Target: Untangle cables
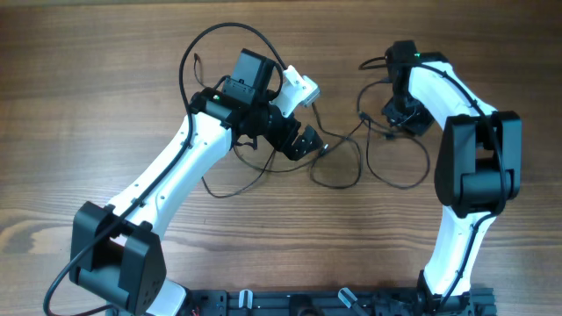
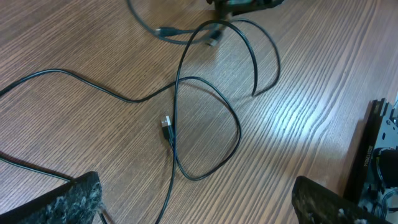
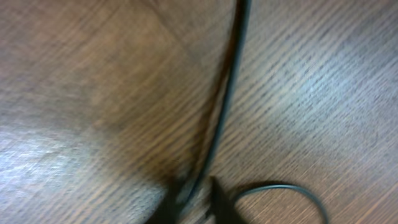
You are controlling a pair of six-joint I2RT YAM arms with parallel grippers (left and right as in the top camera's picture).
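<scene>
Thin black cables (image 1: 338, 171) lie looped on the wooden table between the two arms. In the left wrist view one cable forms a loop (image 2: 233, 127), and a small plug end (image 2: 166, 126) lies at its left edge. My left gripper (image 2: 202, 210) hovers above this loop, open wide, with one cable strand (image 2: 169, 198) running between its fingers (image 2: 78, 200) untouched. From overhead it sits at the centre (image 1: 303, 142). My right gripper (image 1: 399, 123) is down at the table at the back right. Its fingertips (image 3: 217, 198) are pinched close on a cable (image 3: 229, 93), which runs up and away.
A further cable curve (image 3: 283, 190) lies right of the right fingers. A strand trails left across the table (image 1: 219, 189). The thicker arm cable arches above the left wrist (image 1: 224, 39). The arm bases stand at the front edge (image 1: 334, 303).
</scene>
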